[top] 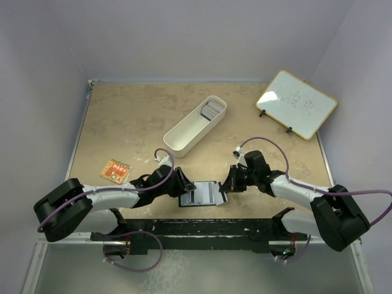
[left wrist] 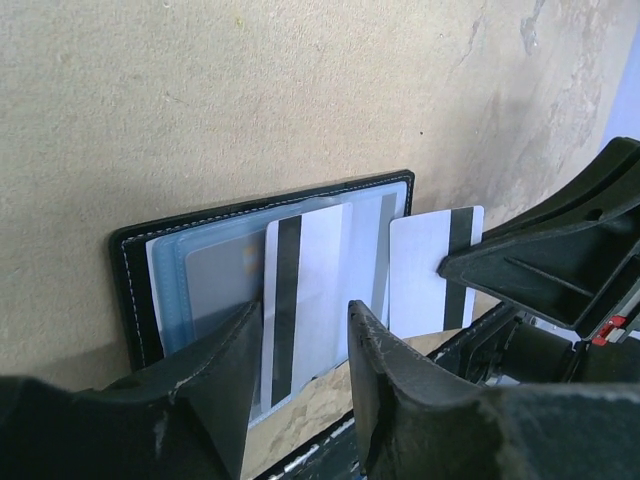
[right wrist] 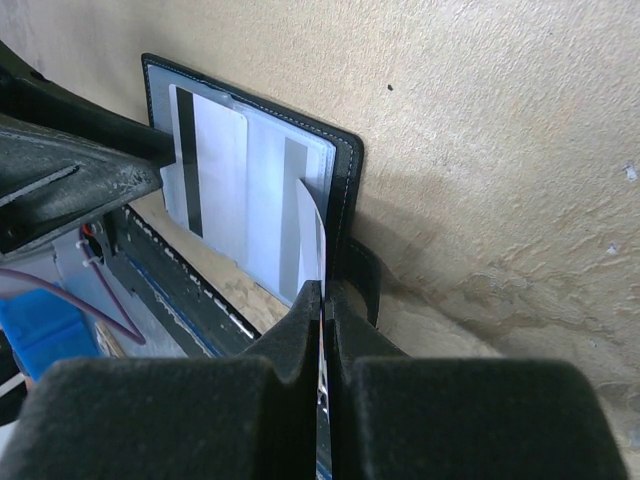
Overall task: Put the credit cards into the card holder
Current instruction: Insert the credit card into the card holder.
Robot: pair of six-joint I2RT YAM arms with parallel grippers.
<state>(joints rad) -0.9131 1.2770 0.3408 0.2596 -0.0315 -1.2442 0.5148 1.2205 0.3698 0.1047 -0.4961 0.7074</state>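
Overhead, the card holder (top: 201,195) lies spread open at the near edge of the bench (top: 135,116), about midway along it. It sits between the two arms, so each can reach it from its own side. The left gripper (top: 187,187) is at its left end and the right gripper (top: 225,185) at its right. More credit cards (top: 212,110) stand in the far end of a white tray (top: 184,133) nearer the bench's middle. An orange card (top: 116,171) lies apart toward the left edge.

From the left wrist, the left gripper's jaws stand apart, released, above a striped card (left wrist: 300,290). It lies on the holder's clear sleeve and looks only partly seated. Just beside it a second card (left wrist: 432,270), white with a dark stripe, overhangs the holder's right edge, with the right gripper on it.

From the right wrist, the right gripper is clenched on that second card's edge. The thin plastic bows where it meets the holder, probably so as to feed it into a pocket. The holder shows a black stitched border and a glossy blue-grey inside.
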